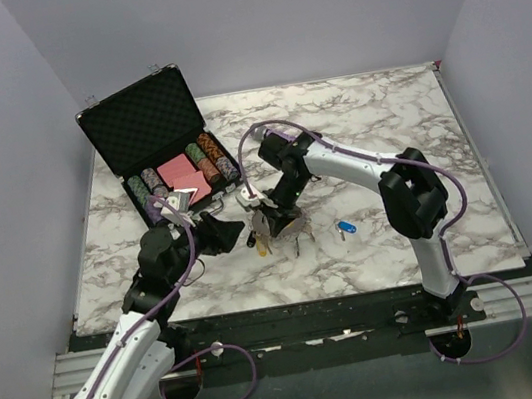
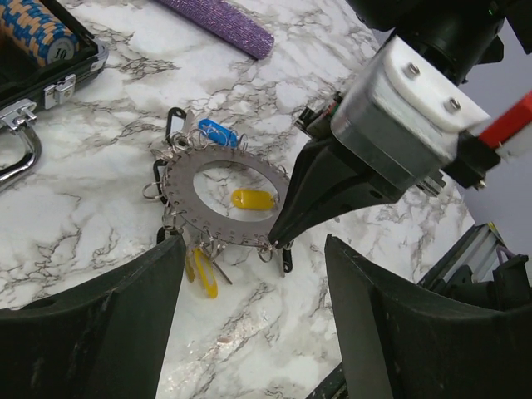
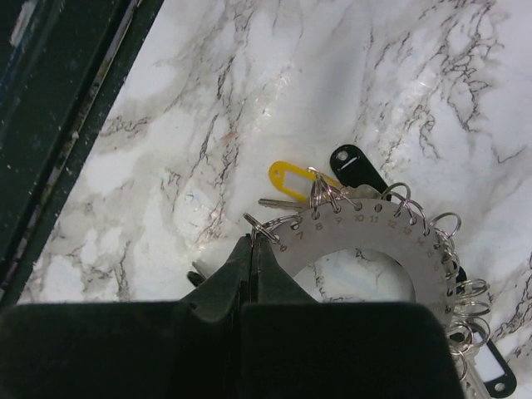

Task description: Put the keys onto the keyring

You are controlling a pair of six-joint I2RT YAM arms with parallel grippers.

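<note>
Silvery keyring (image 2: 179,195) held, though cannot tell whether it is lifted, right gripper (image 3: 249,253) closed tight at its rim, left gripper (image 2: 252,245) gaping just beside, loose blue key (image 1: 346,228) off toward the right arm.

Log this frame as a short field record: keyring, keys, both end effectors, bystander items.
keyring: grey numbered ring; cannot tell whether it is lifted
tagged keys: yellow, blue and black tags at the keyring's rim
blue key: loose, apart from the keyring, on the right arm's side
left end effector: open, empty, close to the keyring
right end effector: shut, tips at the keyring's rim; holding it
other: open chip case, purple microphone
</note>
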